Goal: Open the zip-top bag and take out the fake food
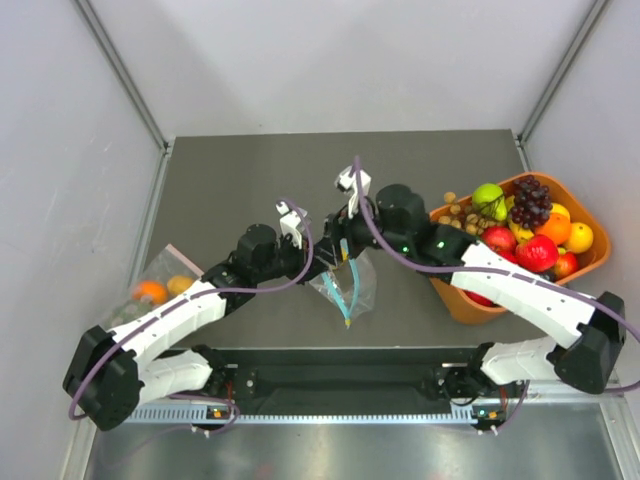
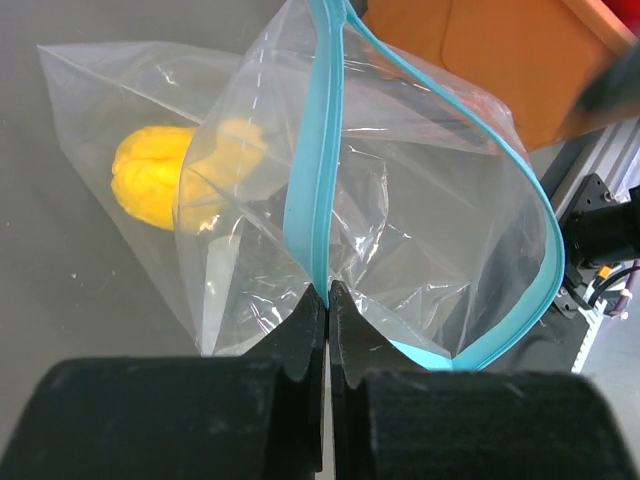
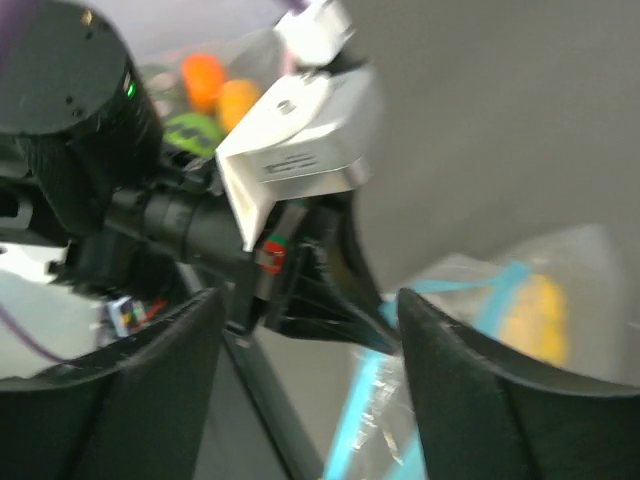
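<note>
The zip-top bag (image 1: 347,285) hangs just above the table's middle, clear and crinkly, its teal zip strip (image 2: 308,190) parted into a wide loop. My left gripper (image 2: 327,292) is shut on one side of that strip. Inside the bag lies a yellow piece of fake food (image 2: 150,180), which also shows in the right wrist view (image 3: 537,318). My right gripper (image 3: 308,300) is open and faces the left gripper's fingertips (image 3: 345,315) at the bag's mouth (image 3: 440,285), with nothing between its fingers. From above, the right gripper (image 1: 345,243) is right beside the left gripper (image 1: 332,258).
An orange bin (image 1: 462,303) at the right holds several plastic fruits (image 1: 530,225), and its wall stands to the right of the bag (image 2: 500,60). A second clear bag (image 1: 155,290) with orange fruits lies at the table's left edge. The arms' base rail (image 1: 340,385) runs along the near edge.
</note>
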Tool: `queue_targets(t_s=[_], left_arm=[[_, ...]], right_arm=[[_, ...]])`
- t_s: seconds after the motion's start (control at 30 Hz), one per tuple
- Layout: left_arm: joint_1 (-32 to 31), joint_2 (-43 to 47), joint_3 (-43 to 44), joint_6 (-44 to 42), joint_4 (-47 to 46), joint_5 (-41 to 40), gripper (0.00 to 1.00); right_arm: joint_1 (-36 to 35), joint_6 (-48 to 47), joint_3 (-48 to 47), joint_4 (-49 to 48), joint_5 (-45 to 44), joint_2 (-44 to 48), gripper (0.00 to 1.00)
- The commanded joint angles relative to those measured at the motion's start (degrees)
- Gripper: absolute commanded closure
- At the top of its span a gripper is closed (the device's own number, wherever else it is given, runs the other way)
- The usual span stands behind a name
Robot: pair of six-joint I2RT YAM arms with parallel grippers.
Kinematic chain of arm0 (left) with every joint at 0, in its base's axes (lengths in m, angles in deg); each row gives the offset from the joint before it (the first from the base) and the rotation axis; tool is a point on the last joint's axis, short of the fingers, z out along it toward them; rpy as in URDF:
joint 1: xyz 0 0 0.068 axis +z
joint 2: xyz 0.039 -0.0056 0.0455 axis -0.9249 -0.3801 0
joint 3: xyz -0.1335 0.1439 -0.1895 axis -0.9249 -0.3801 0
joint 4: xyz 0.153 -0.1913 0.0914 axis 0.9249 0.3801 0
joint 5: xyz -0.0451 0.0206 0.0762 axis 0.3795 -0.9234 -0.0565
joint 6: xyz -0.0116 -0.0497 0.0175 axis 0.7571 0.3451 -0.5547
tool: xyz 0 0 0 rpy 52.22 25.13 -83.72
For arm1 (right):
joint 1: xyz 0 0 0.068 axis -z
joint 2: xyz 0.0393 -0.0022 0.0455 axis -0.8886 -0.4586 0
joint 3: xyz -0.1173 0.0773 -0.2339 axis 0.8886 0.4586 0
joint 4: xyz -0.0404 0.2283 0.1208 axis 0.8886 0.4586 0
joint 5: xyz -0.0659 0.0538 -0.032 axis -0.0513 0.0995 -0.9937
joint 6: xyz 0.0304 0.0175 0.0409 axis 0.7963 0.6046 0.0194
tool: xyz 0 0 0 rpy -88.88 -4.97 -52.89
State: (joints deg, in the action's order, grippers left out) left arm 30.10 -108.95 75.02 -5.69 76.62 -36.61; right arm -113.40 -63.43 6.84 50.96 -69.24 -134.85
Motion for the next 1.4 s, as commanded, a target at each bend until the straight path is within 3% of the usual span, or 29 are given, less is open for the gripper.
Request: queue_targets(t_s=[0.0, 0.23, 0.63, 0.93, 1.37], left_arm=[[0.0, 1.4, 2.3, -0.1, 0.0, -0.7, 1.00], [0.0, 1.3, 2.1, -0.5, 0.3, -1.4, 1.00], [0.0, 1.5, 1.9, -0.8, 0.5, -1.7, 1.00], [0.0, 3.3, 1.5, -1.1, 1.1, -0.8, 1.00], [0.0, 5.1, 1.2, -3.2, 4.1, 0.2, 1.00]], right_arm=[[-1.2, 6.5, 3.4, -12.3, 8.4, -1.0, 0.33], [-1.9, 9.7, 10.3, -14.6, 10.7, -1.4, 0.40], [-1.9, 5.7, 12.6, -2.4, -12.7, -0.8, 0.40], [-1.8, 3.2, 11.9, -0.7, -24.9, -8.0, 0.38], [3.6, 3.4, 11.7, -7.1, -23.1, -14.3, 0.38]])
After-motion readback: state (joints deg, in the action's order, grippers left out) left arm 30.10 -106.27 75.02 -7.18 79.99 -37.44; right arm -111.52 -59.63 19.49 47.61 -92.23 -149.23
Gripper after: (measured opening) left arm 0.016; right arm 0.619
